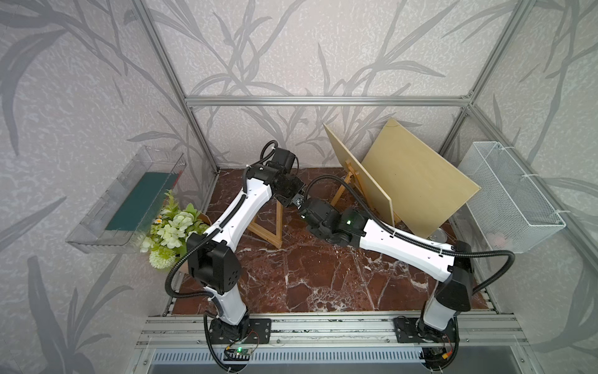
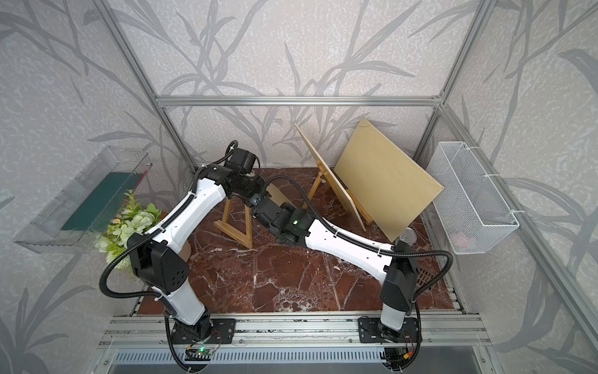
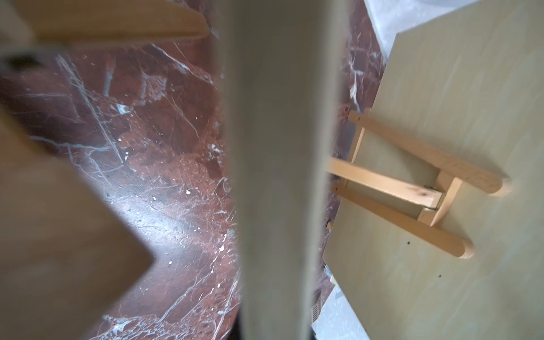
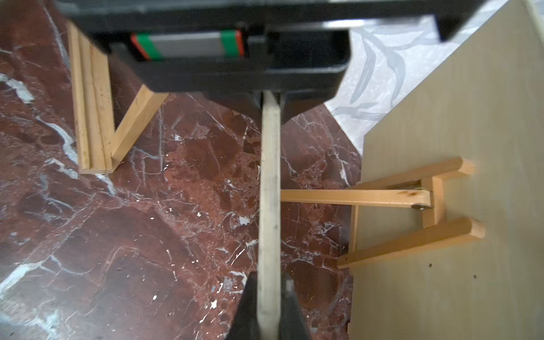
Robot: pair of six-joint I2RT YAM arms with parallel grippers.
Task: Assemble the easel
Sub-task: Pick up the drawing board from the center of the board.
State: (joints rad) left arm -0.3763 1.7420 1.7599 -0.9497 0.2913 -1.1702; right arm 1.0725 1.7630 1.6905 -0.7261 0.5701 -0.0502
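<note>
Here, the pale A-frame easel (image 4: 94, 117) stands near a thin slat (image 4: 269, 191).

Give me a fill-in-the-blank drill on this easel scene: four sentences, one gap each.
1. The left gripper and right gripper both clamp one thin panel made of ___.
2. The wire basket on the side wall is coloured ___.
3. The flowers stand beside the ___ arm.
4. ___ large plywood boards stand tilted at the back.
Missing words: wood; white; left; two.
</note>
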